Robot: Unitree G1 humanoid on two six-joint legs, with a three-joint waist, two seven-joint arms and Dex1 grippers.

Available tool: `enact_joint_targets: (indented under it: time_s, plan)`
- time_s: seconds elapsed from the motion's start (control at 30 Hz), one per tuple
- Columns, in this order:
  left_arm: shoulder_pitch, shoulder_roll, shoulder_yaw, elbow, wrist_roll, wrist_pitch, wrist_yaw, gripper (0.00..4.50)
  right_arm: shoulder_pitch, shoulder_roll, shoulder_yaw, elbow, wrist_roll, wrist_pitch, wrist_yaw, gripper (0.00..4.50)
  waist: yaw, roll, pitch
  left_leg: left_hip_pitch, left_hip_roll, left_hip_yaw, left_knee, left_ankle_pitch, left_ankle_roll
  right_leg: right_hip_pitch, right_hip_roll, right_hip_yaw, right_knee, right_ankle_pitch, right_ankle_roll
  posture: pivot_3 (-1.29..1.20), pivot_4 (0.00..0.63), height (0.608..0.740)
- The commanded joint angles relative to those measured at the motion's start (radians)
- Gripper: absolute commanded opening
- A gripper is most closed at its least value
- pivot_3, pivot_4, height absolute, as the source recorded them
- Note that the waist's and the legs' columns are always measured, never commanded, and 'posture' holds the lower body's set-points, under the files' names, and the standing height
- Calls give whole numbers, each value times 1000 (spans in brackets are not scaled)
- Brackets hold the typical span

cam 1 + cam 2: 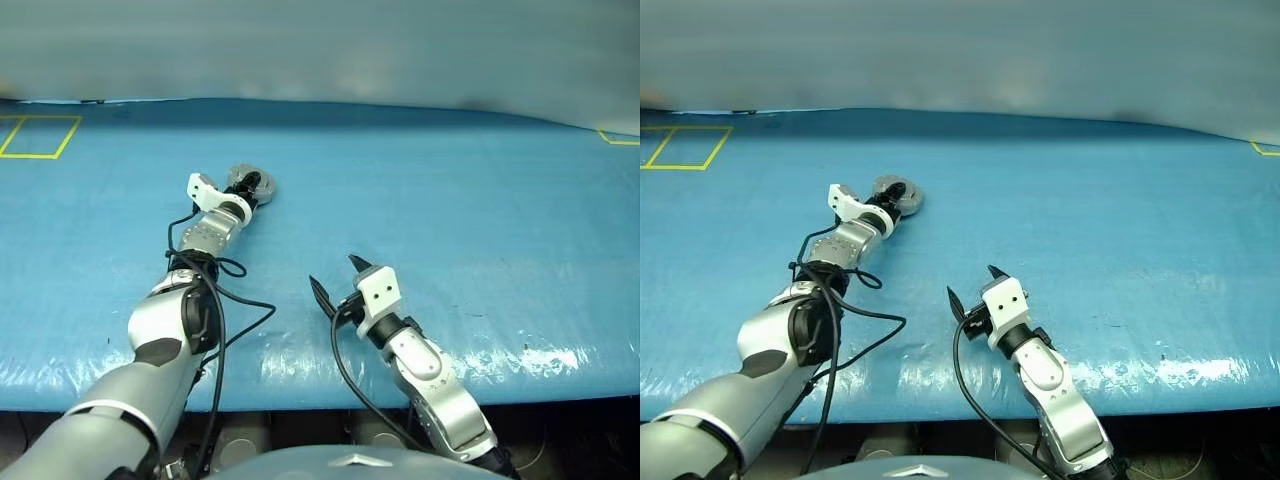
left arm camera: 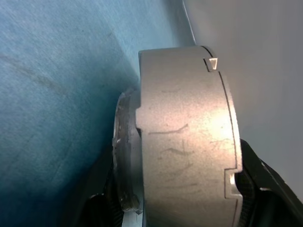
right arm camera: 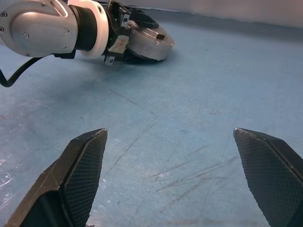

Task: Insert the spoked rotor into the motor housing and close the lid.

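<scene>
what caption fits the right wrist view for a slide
Right gripper open and empty above the blue table cover; beyond it, left gripper at the round grey metal motor housing.

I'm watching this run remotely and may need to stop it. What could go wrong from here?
The left gripper has its fingers around the motor housing, which looks tilted on the blue table; it might slip or skid away. Whether the rotor is inside, or the lid shut, cannot be told, so a step could be skipped. The right gripper hangs open well short of the housing, giving no support.
</scene>
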Motion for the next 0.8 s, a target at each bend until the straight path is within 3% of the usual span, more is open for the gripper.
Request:
enact_joint_targets:
  time_s: [0.03,0.1,0.33,0.6,0.7,0.8]
  plan:
    - [-14,20,26,1,33,11,28,3766,13,10,-13,-6,-19,-37,10,4500,-1,0,0,0,0,0,0,0,0,0,0,0,0,0,0,0,150,740]
    - [0,25,33,-9,44,39,36,4440,18,18,-15,-2,-25,-38,12,4500,-4,0,0,2,0,0,0,0,0,2,0,0,0,0,0,0,150,740]
    - [166,79,14,-214,59,308,43,4479,33,51,-19,0,-31,-32,19,4500,-29,0,-1,18,0,0,-2,-2,3,16,0,1,0,0,0,0,150,740]
    - [581,119,-49,-868,-54,709,14,4479,21,77,-24,16,-4,-20,58,4500,-37,4,-8,23,2,3,-3,-1,2,18,1,3,3,0,0,0,150,740]
    - [753,175,-181,-1126,33,659,-65,4479,12,87,-35,32,0,-28,68,4500,-31,4,-9,24,2,2,-3,-1,2,19,1,3,3,-1,0,0,150,740]
    - [897,205,-295,-1301,179,447,-148,4479,10,99,-54,47,20,-43,81,4500,-20,5,-9,24,2,3,-3,-1,1,19,1,4,2,-1,0,0,150,740]
